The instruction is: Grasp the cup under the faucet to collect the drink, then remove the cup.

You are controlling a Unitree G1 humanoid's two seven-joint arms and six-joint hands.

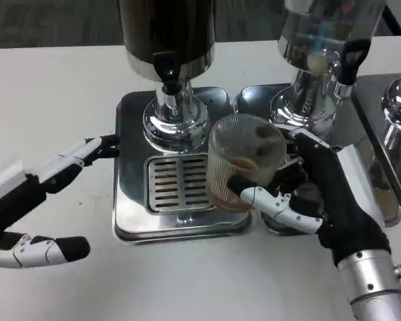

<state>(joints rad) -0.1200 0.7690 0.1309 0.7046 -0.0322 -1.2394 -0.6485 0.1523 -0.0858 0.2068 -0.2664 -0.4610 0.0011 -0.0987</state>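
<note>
Right hand [321,200] wraps a clear ribbed cup [244,164], thumb across the near lower wall, fingers behind. The cup is tilted, its mouth turned toward the camera, and sits over the right edge of the slotted drip tray [177,184], to the right of the black faucet [168,73] on the dark dispenser [167,33], not beneath it. A little brownish liquid seems to lie in the bottom, though that is hard to confirm. Left hand [37,200] holds nothing, fingers spread, hovering over the white counter [53,87] just left of the tray. A second, clear dispenser [321,40] stands behind the right hand. Judged step: the cup is being carried off the tray, collection done or nearly so. The next move calls for righting the cup and clearing it onto open counter without spilling.
</note>
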